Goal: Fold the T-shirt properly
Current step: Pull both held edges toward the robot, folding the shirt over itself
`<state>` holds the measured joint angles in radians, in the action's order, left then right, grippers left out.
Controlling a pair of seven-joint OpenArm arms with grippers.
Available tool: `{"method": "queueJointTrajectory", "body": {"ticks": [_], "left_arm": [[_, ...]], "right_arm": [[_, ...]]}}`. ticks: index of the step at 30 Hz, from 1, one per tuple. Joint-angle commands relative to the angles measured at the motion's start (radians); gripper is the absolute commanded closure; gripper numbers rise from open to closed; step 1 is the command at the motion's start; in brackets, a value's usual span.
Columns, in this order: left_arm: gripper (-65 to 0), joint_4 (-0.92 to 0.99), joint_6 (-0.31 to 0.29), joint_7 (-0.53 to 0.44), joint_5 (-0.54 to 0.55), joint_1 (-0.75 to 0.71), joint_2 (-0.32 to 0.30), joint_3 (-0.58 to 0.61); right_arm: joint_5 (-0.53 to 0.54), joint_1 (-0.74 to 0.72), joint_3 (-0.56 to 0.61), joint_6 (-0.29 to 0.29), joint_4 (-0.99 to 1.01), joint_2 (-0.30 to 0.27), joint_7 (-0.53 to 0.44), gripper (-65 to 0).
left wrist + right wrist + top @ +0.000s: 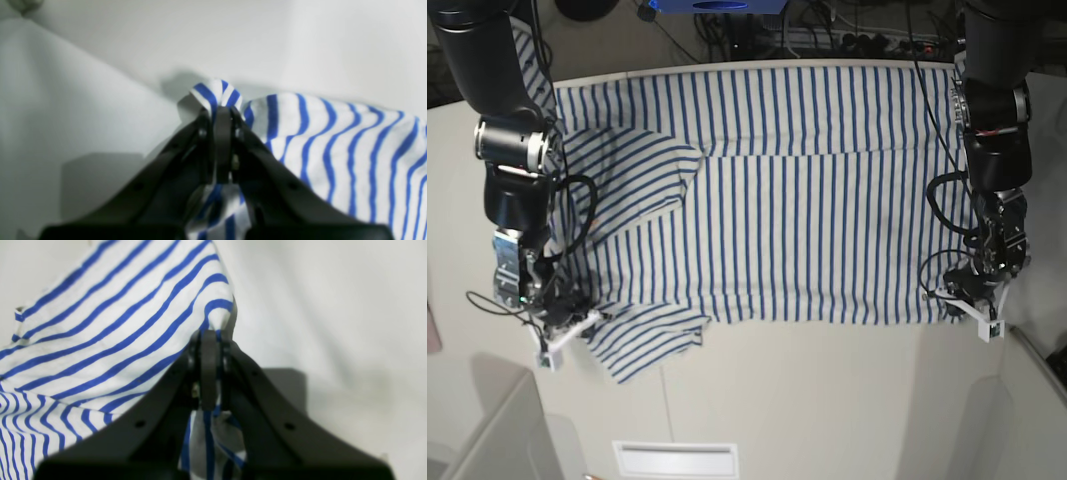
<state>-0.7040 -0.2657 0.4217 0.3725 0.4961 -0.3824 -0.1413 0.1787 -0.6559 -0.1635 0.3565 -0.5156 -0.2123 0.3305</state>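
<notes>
The large white cloth T-shirt with thin blue stripes (797, 190) lies spread across the pale tabletop (827, 400), its long axis running side to side in the base view, and the folding is under way: the far side is already folded in as a long strip over the body, while the sleeve end on that view's left is bunched, with one sleeve doubled over the chest and another flap lying rumpled at the near edge. The black left gripper (218, 110) is clenched on a small peak of striped cloth at the near corner on the base view's right, and the black right gripper (210, 335) is likewise pinched tight on the shirt's edge at the near corner on that view's left (both wrist views show fabric squeezed between closed jaws and trailing below them). I judge this as the start of another fold, with both near corners held and ready to be carried over; the rest of the lengthwise and crosswise folding, plus tidying the sleeves, remains to do. Counted: one T-shirt, two arms, two grippers, one table. A tangle of cables and a blue object (717, 5) sit beyond the far edge.
</notes>
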Motion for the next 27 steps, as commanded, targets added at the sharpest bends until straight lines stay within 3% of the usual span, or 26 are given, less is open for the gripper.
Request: {"method": "queueJointTrajectory", "body": {"ticks": [1, 9, 14, 21, 27], "left_arm": [[0.0, -0.039, -0.005, 0.007, 0.010, 0.028, -0.016, -0.008], [0.0, -0.205, -0.005, 0.138, 0.010, -0.001, -0.014, -0.008], [0.0, -0.328, -0.004, 0.159, 0.012, -0.076, -0.017, -0.011], [0.0, -0.449, -0.005, 0.265, 0.010, -0.172, -0.013, -0.194], [0.0, -0.590, -0.005, 0.291, 0.010, -0.264, -0.017, -0.195]], "right_arm": [[0.008, -0.028, 0.000, 0.002, -0.054, -0.026, -0.011, 0.0], [0.008, 0.031, 0.000, 0.002, -0.209, -0.034, 0.095, 0.0], [0.008, 0.084, 0.000, 0.002, -0.318, -0.039, 0.150, 0.0], [0.008, 0.173, -0.001, 0.002, -0.464, -0.054, 0.172, 0.0], [0.008, 0.216, -0.009, 0.002, -0.550, -0.054, 0.236, 0.0]]}}
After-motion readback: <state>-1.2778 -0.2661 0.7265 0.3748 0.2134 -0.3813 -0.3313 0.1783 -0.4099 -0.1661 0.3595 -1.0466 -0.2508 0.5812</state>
